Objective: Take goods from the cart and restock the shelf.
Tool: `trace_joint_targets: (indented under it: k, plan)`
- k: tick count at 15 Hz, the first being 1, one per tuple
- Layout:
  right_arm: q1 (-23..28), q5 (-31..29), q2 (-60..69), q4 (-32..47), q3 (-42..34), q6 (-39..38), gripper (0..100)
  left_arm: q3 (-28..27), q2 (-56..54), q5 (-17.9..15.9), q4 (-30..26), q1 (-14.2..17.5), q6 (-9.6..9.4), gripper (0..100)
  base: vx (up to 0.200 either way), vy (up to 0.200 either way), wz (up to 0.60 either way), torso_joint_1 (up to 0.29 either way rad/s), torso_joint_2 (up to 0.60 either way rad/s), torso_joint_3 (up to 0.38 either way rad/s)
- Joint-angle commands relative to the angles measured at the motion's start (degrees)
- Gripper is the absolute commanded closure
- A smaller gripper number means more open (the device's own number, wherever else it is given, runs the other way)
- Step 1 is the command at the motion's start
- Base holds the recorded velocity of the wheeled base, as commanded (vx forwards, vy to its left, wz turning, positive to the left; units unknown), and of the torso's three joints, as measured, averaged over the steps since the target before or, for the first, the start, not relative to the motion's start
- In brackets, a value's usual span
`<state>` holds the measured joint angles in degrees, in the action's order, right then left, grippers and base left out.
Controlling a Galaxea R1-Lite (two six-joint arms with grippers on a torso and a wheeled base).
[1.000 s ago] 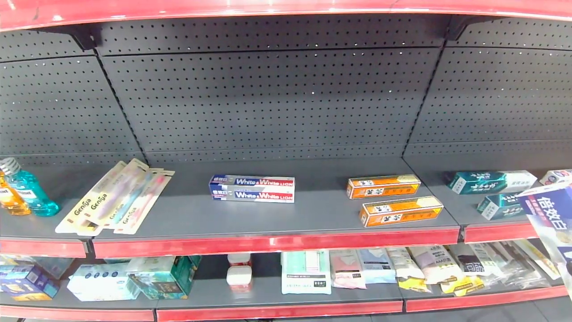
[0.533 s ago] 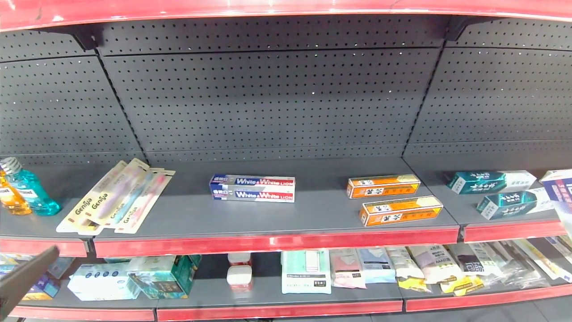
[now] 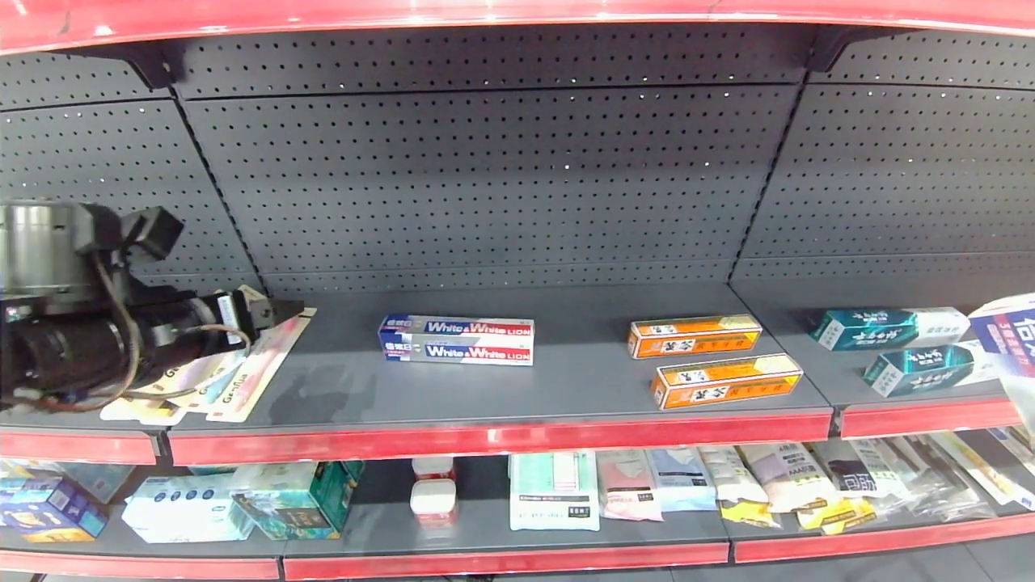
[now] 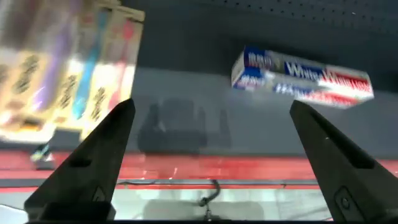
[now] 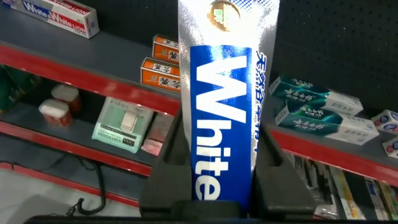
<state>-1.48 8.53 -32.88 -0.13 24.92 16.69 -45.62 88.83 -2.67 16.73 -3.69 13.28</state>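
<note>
My right gripper is shut on a tall blue and silver toothpaste box, held upright in front of the shelf. The head view has that box at the far right edge, in front of the teal boxes. My left gripper is open with nothing between its fingers. It hovers above the grey middle shelf, over the toothbrush packs, and points toward the blue and white toothpaste boxes.
Two orange boxes lie right of centre on the middle shelf. Bare shelf runs between the toothbrush packs and the toothpaste. The lower shelf holds several packets and boxes. A red-edged shelf overhangs above.
My left arm has risen from the lower left and now stands over the toothbrush packs, hiding the mouthwash bottles. The held box at the right edge has shifted up and outward.
</note>
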Motion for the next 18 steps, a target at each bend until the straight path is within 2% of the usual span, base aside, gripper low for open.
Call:
trace_joint_targets:
  k: [1, 5, 8, 11, 15, 17, 18]
  plan:
    - [-0.11, 0.08, 0.27, -0.04, 0.22, 0.10, 100, -9.31, 14.61, -0.05, 0.59, -3.16, 0.96, 0, 0.000, 0.000, 0.00, 0.000, 0.00, 0.000]
    - [-0.02, -0.01, 1.06, -0.04, 0.31, 0.19, 100, -17.22, 22.52, 0.21, 0.50, -5.53, 1.05, 0, 0.000, 0.000, 0.00, 0.000, 0.00, 0.000]
    - [-0.02, 0.08, 1.50, 0.05, -0.48, 0.54, 100, -20.39, 26.74, 0.30, 0.59, -6.94, 1.49, 0, 0.000, 0.000, 0.00, 0.000, 0.00, 0.000]
    - [-0.11, 0.08, 1.76, 0.05, -1.19, 1.68, 100, -24.52, 30.00, -0.23, 0.50, -8.35, 2.81, 0, 0.000, 0.000, 0.00, 0.000, 0.00, 0.000]
    - [-0.11, 0.96, 2.03, 0.05, -1.36, 2.21, 100, -26.10, 30.96, -3.39, 0.41, -9.40, 2.72, 0, 0.000, 0.000, 0.00, 0.000, 0.00, 0.000]
    - [-0.11, 1.05, 2.20, 0.05, -1.36, 2.65, 100, -26.98, 31.84, -4.10, 0.15, -10.19, 2.11, 0, 0.000, 0.000, 0.00, 0.000, 0.00, 0.000]
    - [-0.11, 1.05, 2.20, 0.05, -1.36, 3.09, 100, -27.60, 32.81, -4.10, 0.24, -10.37, 1.14, 0, 0.000, 0.000, 0.00, 0.000, 0.00, 0.000]
